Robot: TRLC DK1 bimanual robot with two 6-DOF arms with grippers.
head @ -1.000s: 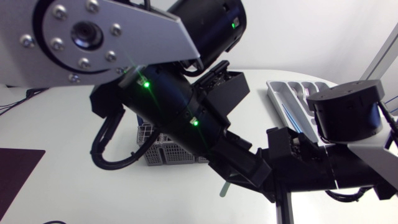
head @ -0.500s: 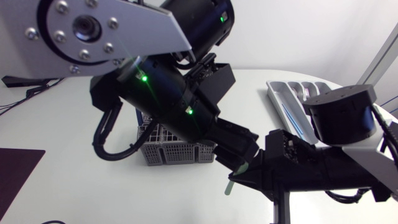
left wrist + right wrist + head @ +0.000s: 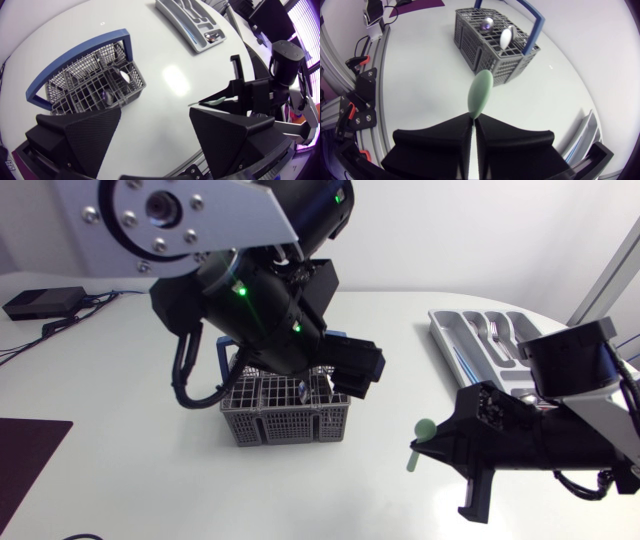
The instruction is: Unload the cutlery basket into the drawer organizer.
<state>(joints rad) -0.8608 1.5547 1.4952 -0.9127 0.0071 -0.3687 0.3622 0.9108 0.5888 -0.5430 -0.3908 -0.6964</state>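
Item: pale green spoon (image 3: pixel 480 92), clamped in right claw (image 3: pixel 474 121), apparently by its handle; long axis points toward cutlery basket (image 3: pixel 285 415).
Drawer organizer (image 3: pixel 452 340): on desk (image 3: pixel 120 380), behind that claw; right arm nearer.
Left claw (image 3: pixel 155 125): fingers apart, empty, above basket.

The left arm (image 3: pixel 260 310) hangs low over the cutlery basket (image 3: pixel 285 420), covering its far cells; only the near row lies exposed. Between the basket and the drawer organizer (image 3: pixel 470 340) at the far right runs a broad strip of bare bench (image 3: pixel 400 320), wide enough for a gripper to pass. The right arm (image 3: pixel 560 435) lies across the near right and overlaps the organizer's near end. The right gripper (image 3: pixel 473 120), clamped on a green spoon (image 3: pixel 481 92), juts left toward the basket, narrowing that gap. Left of the basket the bench is bare up to a dark mat (image 3: pixel 25 458).
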